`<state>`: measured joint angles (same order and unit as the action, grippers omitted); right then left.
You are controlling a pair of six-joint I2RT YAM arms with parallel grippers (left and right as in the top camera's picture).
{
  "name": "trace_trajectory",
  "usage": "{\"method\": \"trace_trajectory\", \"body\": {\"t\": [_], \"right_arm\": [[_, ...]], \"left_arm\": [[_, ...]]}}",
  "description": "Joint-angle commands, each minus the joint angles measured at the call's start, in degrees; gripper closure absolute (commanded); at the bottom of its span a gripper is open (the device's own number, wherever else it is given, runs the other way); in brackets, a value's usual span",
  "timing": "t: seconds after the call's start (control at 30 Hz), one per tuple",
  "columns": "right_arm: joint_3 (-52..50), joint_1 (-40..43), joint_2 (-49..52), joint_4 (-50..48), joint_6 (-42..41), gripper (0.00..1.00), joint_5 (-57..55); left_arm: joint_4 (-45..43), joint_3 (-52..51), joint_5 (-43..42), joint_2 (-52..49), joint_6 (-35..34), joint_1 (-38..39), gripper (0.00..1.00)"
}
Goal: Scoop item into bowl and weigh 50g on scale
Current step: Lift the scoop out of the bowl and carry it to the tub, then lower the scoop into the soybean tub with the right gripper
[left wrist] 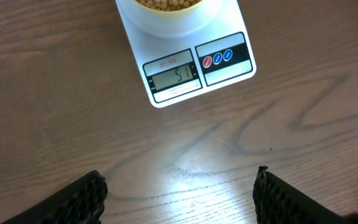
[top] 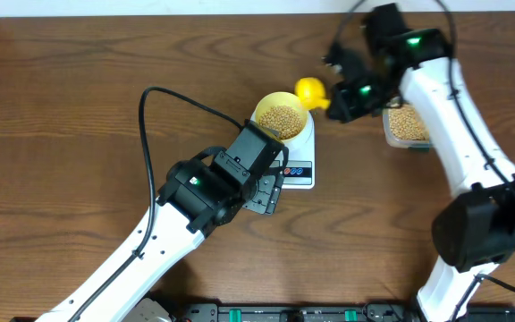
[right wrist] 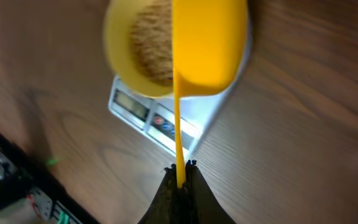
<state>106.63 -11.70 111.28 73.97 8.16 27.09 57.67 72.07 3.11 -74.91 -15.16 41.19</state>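
Okay so, right gripper [right wrist: 180,167] first: it's clamped tight on the end of the thin handle [right wrist: 179,124] of a yellow measuring scoop [right wrist: 210,43], jaws pinched together around it. The scoop hangs in the air off the far-right side of the bowl [top: 259,112], with its cup just beside the rim in the overhead view. From the wrist view I only see the cup's outside, so I can't tell if anything is in it.

The left gripper [left wrist: 179,199] is wide open with nothing in it. Its two black fingers [left wrist: 73,199] are spread apart over bare wood, just on the near side of the scale [left wrist: 135,43].

The scale is white and sits around the middle of the table [top: 79,107], a bit toward the far edge. Its display [left wrist: 174,77] and the red and blue buttons [left wrist: 217,58] face the near edge. The display looks like it reads 51. The pale yellow bowl is parked on the far half of the scale, and it's got a good heap of beans [top: 282,117] in it, small tan round ones.

Over toward the far-right part of the table, well apart from the scale, there's a clear plastic tub [top: 407,125] with more of the same beans inside. It's partly hidden under the right arm.
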Motion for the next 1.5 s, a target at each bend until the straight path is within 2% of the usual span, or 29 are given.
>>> {"method": "trace_trajectory", "body": {"t": [0.0, 0.3, 0.47, 0.87, 1.17, 1.47], "right_arm": [[-0.48, 5.84, -2.51, 0.76, 0.59, 0.99, 1.77], [-0.48, 22.4, -7.41, 6.36, 2.86, 0.99, 1.51], [-0.48, 26.49, -8.76, 9.57, 2.95, 0.99, -5.86], [-3.85, 20.15, -8.85, 6.1, -3.48, 0.99, -24.59], [-12.61, 16.72, -8.85, 2.82, -7.5, 0.99, -31.28], [-13.51, 12.24, -8.85, 1.7, -10.32, 0.99, -41.24]], "left_arm": [[0.11, 1.11, -0.07, -0.22, 0.46, -0.13, 0.22], [0.11, 1.11, -0.07, -0.22, 0.46, -0.13, 0.22], [0.11, 1.11, -0.07, -0.22, 0.46, -0.13, 0.22], [0.11, 1.11, -0.07, -0.22, 0.46, -0.13, 0.22], [0.11, 1.11, -0.07, -0.22, 0.46, -0.13, 0.22], [0.11, 1.11, -0.07, -0.22, 0.46, -0.13, 0.22]]}}
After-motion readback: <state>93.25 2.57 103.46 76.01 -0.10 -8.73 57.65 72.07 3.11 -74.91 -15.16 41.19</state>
